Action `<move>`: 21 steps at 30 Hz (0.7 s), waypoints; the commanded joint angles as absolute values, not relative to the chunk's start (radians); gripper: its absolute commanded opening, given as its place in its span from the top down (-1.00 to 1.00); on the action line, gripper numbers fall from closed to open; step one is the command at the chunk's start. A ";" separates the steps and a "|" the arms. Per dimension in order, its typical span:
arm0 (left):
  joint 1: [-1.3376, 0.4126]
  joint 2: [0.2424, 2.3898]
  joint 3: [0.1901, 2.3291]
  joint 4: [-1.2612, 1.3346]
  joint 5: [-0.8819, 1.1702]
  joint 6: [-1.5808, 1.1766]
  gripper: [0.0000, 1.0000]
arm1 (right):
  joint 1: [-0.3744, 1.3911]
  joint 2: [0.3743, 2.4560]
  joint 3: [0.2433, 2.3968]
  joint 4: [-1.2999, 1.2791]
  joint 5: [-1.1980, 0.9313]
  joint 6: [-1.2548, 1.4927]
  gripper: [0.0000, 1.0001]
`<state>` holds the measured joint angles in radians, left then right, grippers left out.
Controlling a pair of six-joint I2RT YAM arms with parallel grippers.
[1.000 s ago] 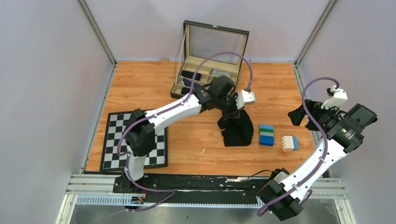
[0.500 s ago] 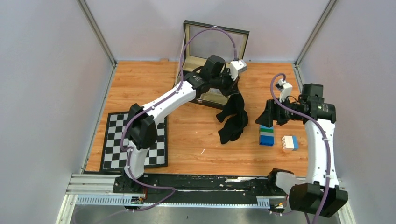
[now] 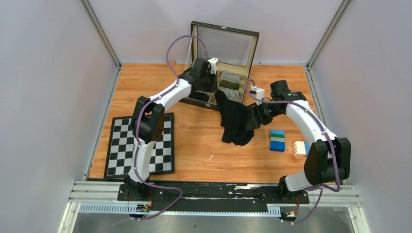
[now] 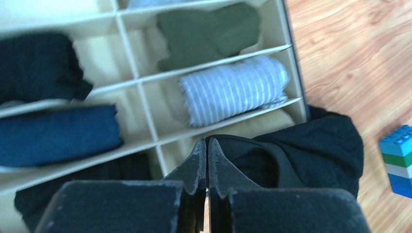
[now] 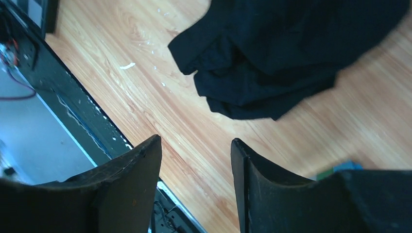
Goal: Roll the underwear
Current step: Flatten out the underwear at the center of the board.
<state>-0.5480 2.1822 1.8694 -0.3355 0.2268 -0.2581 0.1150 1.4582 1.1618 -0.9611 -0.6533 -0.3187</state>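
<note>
1. The orange-brown wooden table top (image 3: 194, 145) carries everything. On it there is no flat, spread-out garment, so the rolling itself looks not yet begun.
2. The black-and-white chequered board (image 3: 145, 145) lies at the near left, well apart from the work, with nothing on it.
3. The black hinged organiser box with cream dividers (image 4: 145, 80) stands open at the far side. Its compartments hold finished rolls: grey-striped, olive green, navy and black. The near right compartment looks unfilled, and that is probably where this piece ends up.
4. The black underwear (image 3: 234, 121) is loose and crumpled. Its top edge hangs at the box's near right corner. The rest drapes down, with the lower hem resting on the table between the box and the bricks. It shows no fold or roll.
5. The left gripper (image 4: 206, 145) is clamped almost fully together on the garment's upper edge, holding it up over the box corner.
6. The right gripper (image 5: 194, 141) is about half open and holds nothing. It hovers just beside the trailing hem, near the fabric but not touching it.
7. A blue, green and white stacked toy brick (image 3: 277, 141) and a white and blue toy brick (image 3: 301, 148) sit to the right, close to the cloth.
8. By my judgement nearly all remains: lay the piece flat, smooth it, fold it, roll it, then stow it.
</note>
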 commanded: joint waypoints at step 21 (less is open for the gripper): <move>-0.443 1.938 1.622 -0.330 0.337 -0.227 1.00 | 0.677 1.474 1.006 -0.656 -0.397 -0.802 0.14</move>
<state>-0.4500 1.9896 1.6218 -0.3416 0.2962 -0.2333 0.6552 1.4834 1.0122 -0.7193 -0.3321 -0.6632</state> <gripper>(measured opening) 0.009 0.414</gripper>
